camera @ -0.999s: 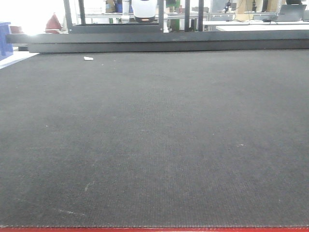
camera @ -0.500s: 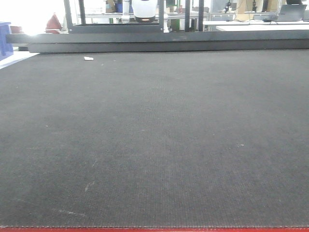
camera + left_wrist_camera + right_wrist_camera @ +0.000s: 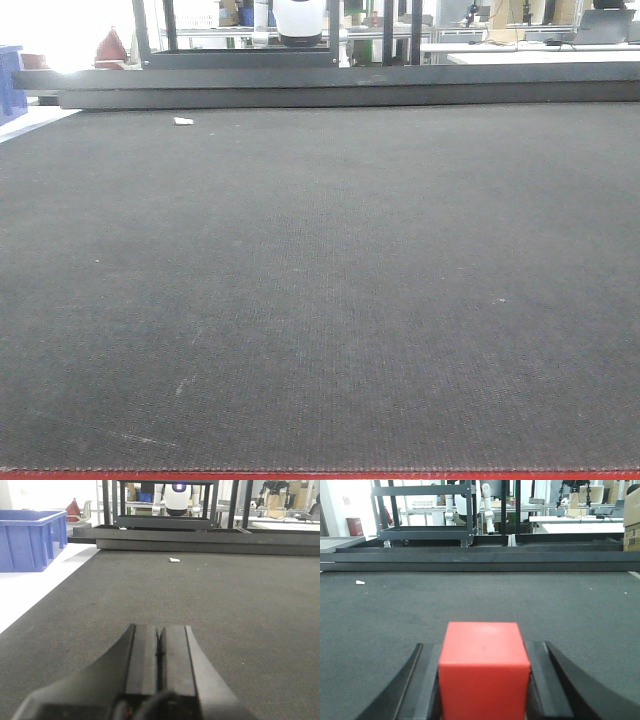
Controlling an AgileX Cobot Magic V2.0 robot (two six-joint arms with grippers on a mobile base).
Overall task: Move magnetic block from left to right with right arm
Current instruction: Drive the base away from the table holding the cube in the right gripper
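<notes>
The magnetic block, a plain red cube, fills the lower middle of the right wrist view. My right gripper is shut on it, a black finger pressed against each side, well above the dark mat. In the left wrist view my left gripper is shut with nothing in it, its pads together well above the mat. The exterior front view shows only the bare mat; neither gripper nor the block appears there.
A blue crate stands on the white floor left of the mat. A small white scrap lies near the mat's far left. Dark low rails run along the far edge, with a black wheeled rack and benches behind.
</notes>
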